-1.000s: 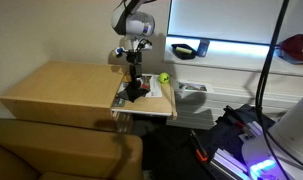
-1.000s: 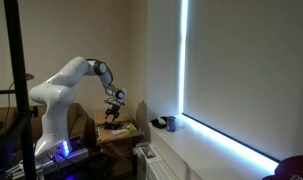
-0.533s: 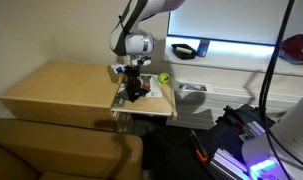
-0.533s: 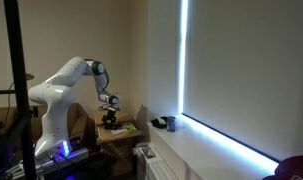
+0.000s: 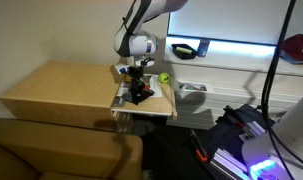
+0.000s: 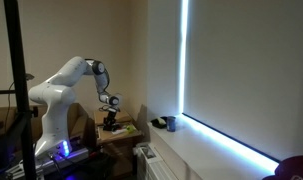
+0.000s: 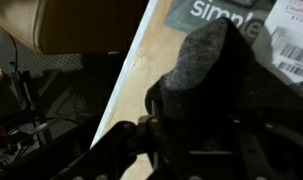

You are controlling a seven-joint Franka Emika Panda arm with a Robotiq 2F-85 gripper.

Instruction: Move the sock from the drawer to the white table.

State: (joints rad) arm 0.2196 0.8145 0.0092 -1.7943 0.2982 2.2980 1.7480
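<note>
My gripper (image 5: 139, 87) is down in the drawer (image 5: 163, 110), jaws either side of the dark sock (image 7: 205, 66); I cannot tell whether they are clenched on it (the wrist view is too close). The sock lies near the drawer's middle, not yet lifted out. Outstanding: lift, carry, set down on the white table (image 5: 236, 72). A green ball (image 5: 163, 77) sits by the drawer's far corner on the table side. Overhead is open.

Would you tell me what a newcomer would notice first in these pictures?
The arm's gripper hangs low over the open drawer, right at a dark sock that fills the wrist view. A green ball lies beside it in the drawer, and a bright window strip glares in an exterior view.
</note>
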